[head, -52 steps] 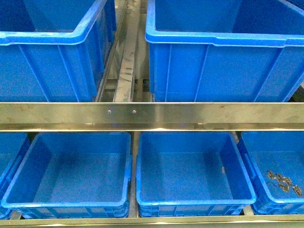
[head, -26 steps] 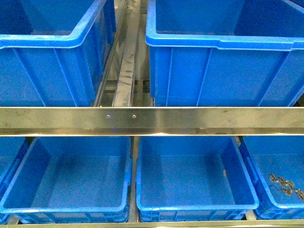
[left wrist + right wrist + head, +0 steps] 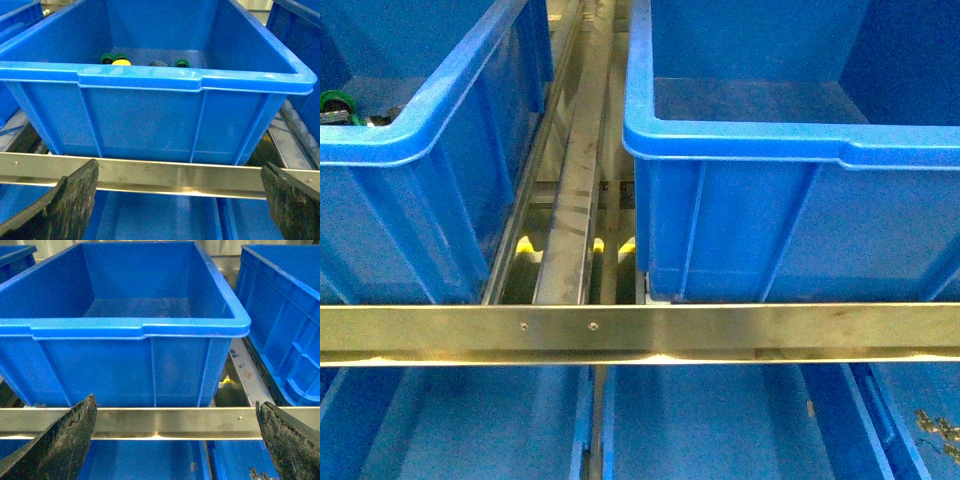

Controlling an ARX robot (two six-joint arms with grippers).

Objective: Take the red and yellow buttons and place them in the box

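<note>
Past the steel shelf rail (image 3: 770, 335), a blue plastic bin (image 3: 150, 82) holds a round yellow button (image 3: 121, 62); left gripper (image 3: 180, 167) and right gripper (image 3: 175, 401) hang spread, ready to reach.

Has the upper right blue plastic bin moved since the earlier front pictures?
No, it seems not. The blue plastic bin and the horizontal steel rail in front of it both shifted down the picture together, so the camera likely rose, not the bin.

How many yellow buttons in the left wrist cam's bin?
1. The yellow button lies behind the near wall of the blue bin, beside green buttons. That wall hides much floor; more may be hidden.
</note>
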